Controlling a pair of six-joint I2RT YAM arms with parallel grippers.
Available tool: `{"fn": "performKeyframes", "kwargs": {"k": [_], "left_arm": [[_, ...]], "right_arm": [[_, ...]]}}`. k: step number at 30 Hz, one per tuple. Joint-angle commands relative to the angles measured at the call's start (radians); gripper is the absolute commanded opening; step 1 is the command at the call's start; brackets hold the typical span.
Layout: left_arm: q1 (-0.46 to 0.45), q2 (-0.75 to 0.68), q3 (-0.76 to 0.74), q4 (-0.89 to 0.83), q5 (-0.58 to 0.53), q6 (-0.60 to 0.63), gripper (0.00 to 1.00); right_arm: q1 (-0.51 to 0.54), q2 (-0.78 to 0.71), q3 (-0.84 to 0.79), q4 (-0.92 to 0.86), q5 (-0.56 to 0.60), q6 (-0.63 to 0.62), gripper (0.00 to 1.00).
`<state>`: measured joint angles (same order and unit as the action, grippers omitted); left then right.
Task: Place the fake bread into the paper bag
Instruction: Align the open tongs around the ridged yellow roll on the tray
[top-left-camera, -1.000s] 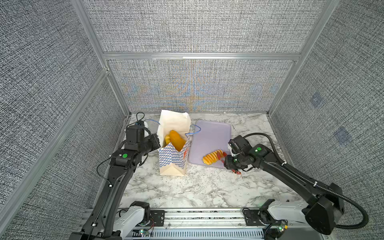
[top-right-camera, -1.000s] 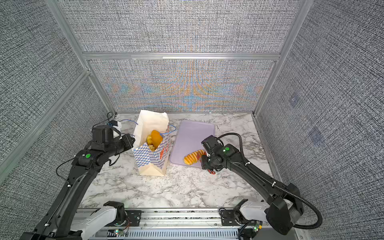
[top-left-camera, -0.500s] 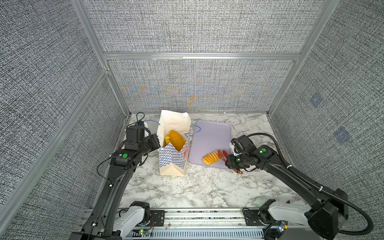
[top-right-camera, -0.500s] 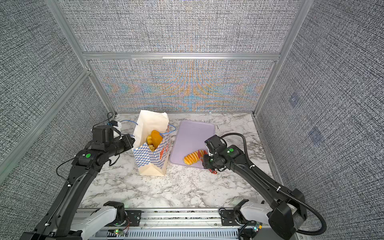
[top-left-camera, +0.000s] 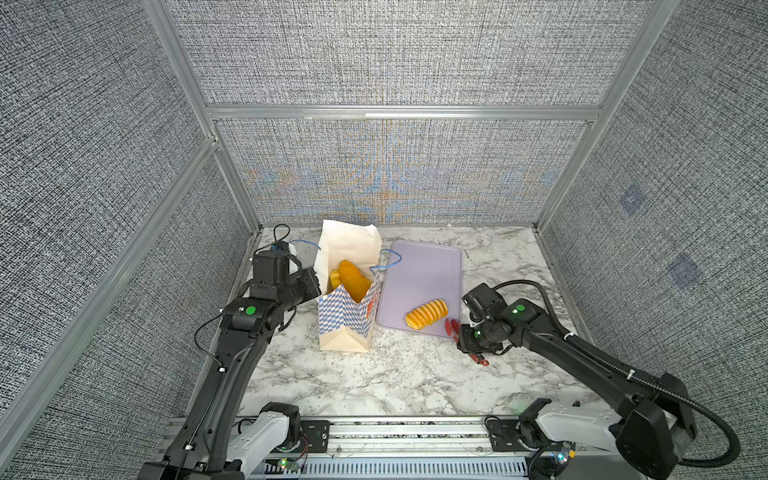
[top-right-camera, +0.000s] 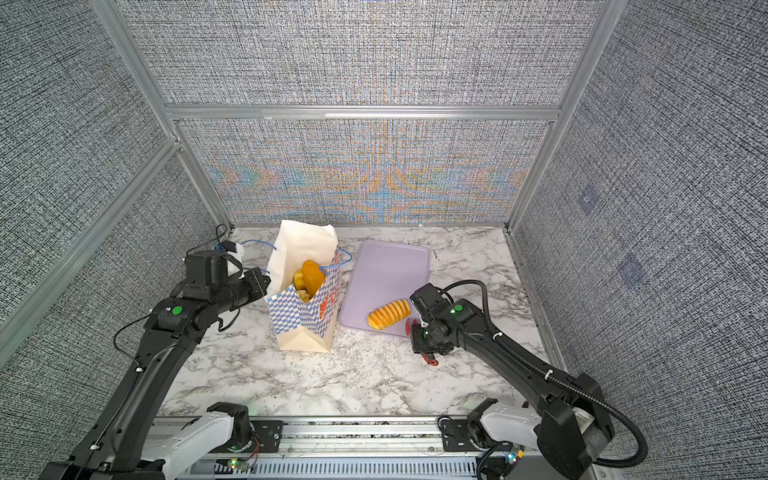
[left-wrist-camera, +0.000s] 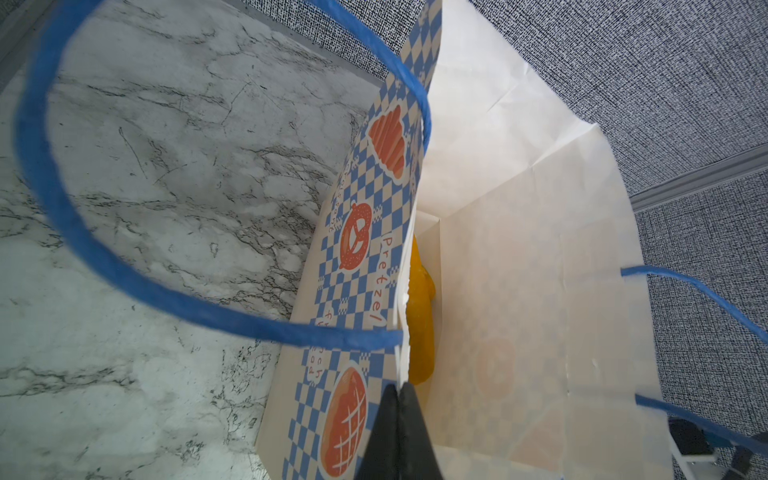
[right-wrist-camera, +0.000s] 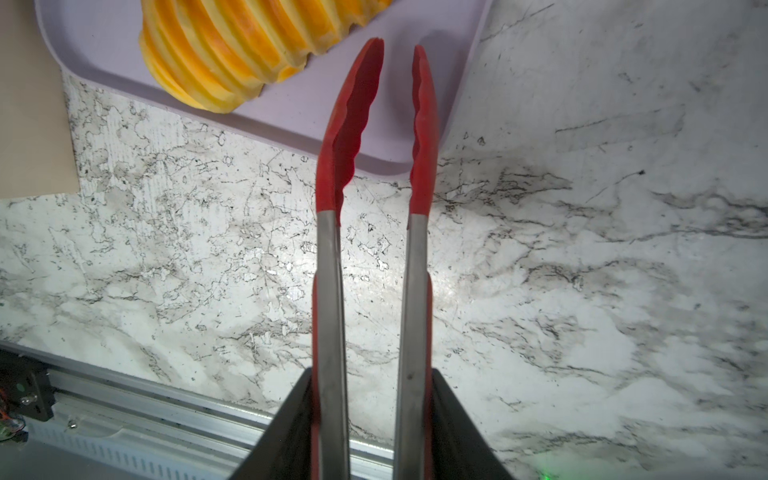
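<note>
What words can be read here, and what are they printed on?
"Pretzel": on the checkered band of the paper bag, beside the pretzel drawing.
Other lettering on that band: too blurred to read.
The orange mark on the bag's side, in both top views: too small to read.

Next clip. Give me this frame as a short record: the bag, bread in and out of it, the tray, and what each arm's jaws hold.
paper bag: upright, mouth open
bread in bag: several pieces, the top ones showing at the mouth
bread left out: one ribbed roll on the lavender tray
left gripper: jaws shut on the bag's rim
right gripper: jaws clamped on the red tongs
tong tips: apart, nothing between them, over the tray's corner beside the roll
</note>
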<state>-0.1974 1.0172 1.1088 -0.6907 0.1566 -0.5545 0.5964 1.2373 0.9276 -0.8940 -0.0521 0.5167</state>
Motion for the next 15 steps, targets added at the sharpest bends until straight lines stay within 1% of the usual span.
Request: {"fn": "performKeyframes", "kwargs": {"k": [1, 8, 9, 15], "left_arm": [[0.001, -0.002, 0.004, -0.004, -0.013, 0.007, 0.00], [0.001, 0.004, 0.003, -0.003, -0.015, 0.009, 0.00], [0.001, 0.006, 0.002, -0.003, -0.015, 0.010, 0.00], [0.001, 0.014, 0.003, 0.000, -0.014, 0.011, 0.00]], "right_arm": [[-0.001, 0.026, 0.023, 0.054, 0.013, -0.019, 0.41], [-0.013, 0.083, 0.059, 0.078, 0.011, -0.045, 0.39], [-0.016, 0.090, 0.092, 0.081, 0.010, -0.050, 0.39], [-0.039, 0.145, 0.145, 0.097, 0.004, -0.077, 0.39]]}}
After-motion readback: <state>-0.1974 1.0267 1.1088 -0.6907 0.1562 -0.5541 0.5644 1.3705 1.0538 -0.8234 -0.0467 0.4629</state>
